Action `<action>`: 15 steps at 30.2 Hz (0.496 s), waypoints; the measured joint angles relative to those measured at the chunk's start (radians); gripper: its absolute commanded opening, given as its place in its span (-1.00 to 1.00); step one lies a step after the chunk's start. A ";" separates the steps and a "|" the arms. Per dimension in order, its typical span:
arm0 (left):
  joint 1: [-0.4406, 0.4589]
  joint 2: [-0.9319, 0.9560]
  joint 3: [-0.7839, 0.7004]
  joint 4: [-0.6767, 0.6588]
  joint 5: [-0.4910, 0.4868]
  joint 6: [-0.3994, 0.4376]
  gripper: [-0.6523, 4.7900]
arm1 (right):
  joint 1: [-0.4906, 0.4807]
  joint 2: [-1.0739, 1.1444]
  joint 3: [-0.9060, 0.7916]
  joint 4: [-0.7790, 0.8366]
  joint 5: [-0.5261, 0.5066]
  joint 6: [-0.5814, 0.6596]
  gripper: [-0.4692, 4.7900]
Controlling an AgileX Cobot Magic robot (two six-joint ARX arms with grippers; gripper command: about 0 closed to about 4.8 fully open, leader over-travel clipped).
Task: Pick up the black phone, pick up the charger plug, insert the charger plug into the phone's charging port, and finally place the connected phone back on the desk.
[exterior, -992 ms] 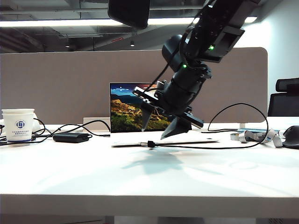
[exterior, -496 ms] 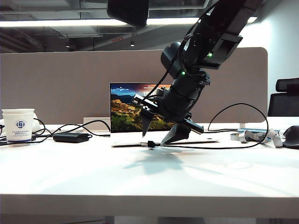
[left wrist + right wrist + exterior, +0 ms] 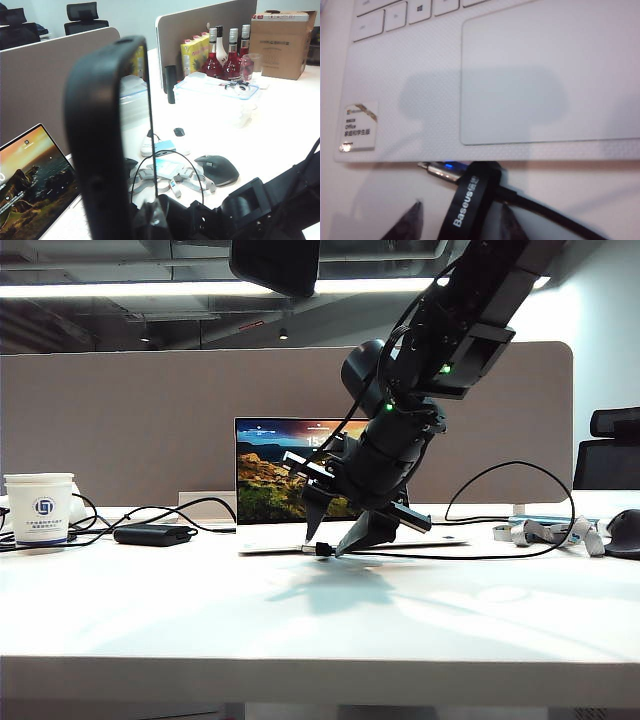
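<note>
The charger plug [image 3: 451,176] lies on the desk [image 3: 320,625] right at the front edge of the open white laptop [image 3: 510,80], a short silver tip with a small blue light on it, running back into a black lettered sleeve and then the thin black cable [image 3: 470,557]. In the exterior view the plug [image 3: 322,549] sits just ahead of the laptop [image 3: 300,490], whose screen shows a landscape.

The right gripper [image 3: 330,540] is down over it, tilted, with its dark fingertips [image 3: 412,222] standing one on each side of the plug's sleeve. The jaws are spread and there is a gap on both sides, so nothing is pinched.

The black phone [image 3: 107,135] is up in the air, held upright in the left gripper [image 3: 150,220]. It fills the left wrist view as a tall glossy slab, its lower end sunk between the jaws, which are pressed onto it. In the exterior view the phone [image 3: 275,265] hangs as a dark block at the top edge, well above the laptop. I cannot make out its charging port.

Further out on the desk, a paper cup [image 3: 40,507] stands at the left with a black power brick [image 3: 152,534] beside it. On the right lie a mouse [image 3: 625,533] and a loose strap [image 3: 545,532].
</note>
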 measured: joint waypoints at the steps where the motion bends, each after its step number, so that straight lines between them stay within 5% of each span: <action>1: 0.000 0.000 0.000 0.000 0.000 0.000 -0.78 | 0.000 0.000 0.000 0.000 0.001 -0.002 -0.10; 4: 0.000 0.000 0.000 0.000 0.000 0.000 -0.78 | 0.001 0.000 0.000 -0.003 0.013 -0.004 -0.77; 5: 0.000 0.000 0.000 0.000 0.000 0.000 -0.78 | 0.003 0.000 0.000 -0.011 0.020 -0.011 -0.86; 15: 0.000 0.000 0.000 0.000 0.000 0.000 -0.78 | 0.008 -0.006 -0.001 -0.043 0.030 -0.109 -0.85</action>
